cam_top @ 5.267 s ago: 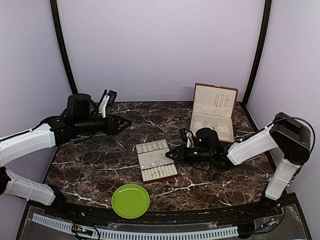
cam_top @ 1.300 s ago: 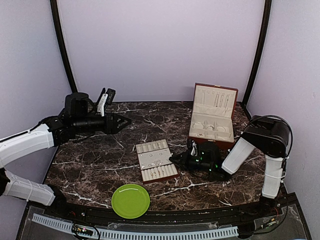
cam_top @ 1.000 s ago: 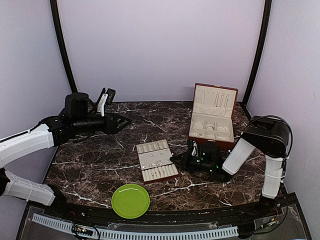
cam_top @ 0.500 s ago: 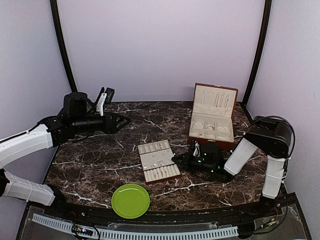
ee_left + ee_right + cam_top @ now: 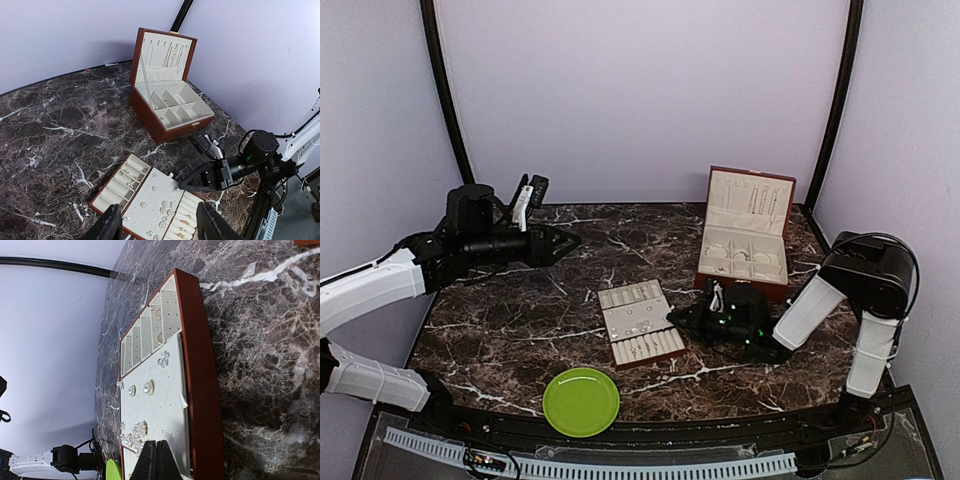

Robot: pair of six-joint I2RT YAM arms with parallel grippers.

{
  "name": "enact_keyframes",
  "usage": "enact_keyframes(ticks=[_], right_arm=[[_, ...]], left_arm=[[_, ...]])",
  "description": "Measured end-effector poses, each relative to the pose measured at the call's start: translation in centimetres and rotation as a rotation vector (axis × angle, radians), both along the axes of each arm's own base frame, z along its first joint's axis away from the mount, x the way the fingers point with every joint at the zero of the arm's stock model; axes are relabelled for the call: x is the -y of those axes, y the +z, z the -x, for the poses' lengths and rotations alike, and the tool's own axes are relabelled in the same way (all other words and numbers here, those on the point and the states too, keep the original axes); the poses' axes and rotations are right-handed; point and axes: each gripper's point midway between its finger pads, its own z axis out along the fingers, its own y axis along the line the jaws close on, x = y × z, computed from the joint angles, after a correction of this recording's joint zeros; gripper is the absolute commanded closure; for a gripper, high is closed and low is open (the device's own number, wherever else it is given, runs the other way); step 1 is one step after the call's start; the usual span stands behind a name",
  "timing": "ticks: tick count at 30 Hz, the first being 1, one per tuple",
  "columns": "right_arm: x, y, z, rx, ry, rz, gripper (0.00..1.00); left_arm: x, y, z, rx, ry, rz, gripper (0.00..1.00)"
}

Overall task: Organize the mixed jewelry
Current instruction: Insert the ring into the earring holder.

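Mixed jewelry (image 5: pixel 162 207) lies on the cream-lined tray (image 5: pixel 200 370), with the right gripper (image 5: pixel 155 447) shut at its edge.

Small silvery studs and ring-like bits are scattered over the tray's flat middle panel, with a few more in the slots at either end. The right gripper reaches in from the tray's right side, fingers pressed together with nothing between them. Its tips are just inside the reddish rim; whether they touch the lining I cannot tell. The left gripper (image 5: pixel 572 240) hangs well off to the tray's far left, jaws partly apart and empty. An open box (image 5: pixel 745 235) stands behind the tray to its right, and a green plate (image 5: pixel 581 401) lies near its front edge.
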Motion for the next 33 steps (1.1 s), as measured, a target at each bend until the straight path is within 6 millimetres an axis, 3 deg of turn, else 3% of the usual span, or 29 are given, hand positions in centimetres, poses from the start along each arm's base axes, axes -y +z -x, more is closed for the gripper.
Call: enact_keyframes(ticks=[22, 33], right_arm=[[0.7, -0.5, 0.2, 0.001, -0.011, 0.03, 1.0], [1.1, -0.4, 0.1, 0.018, -0.026, 0.045, 0.93]], left_arm=[[0.0, 0.0, 0.0, 0.0, 0.0, 0.0, 0.47], [0.0, 0.0, 0.0, 0.0, 0.0, 0.0, 0.47]])
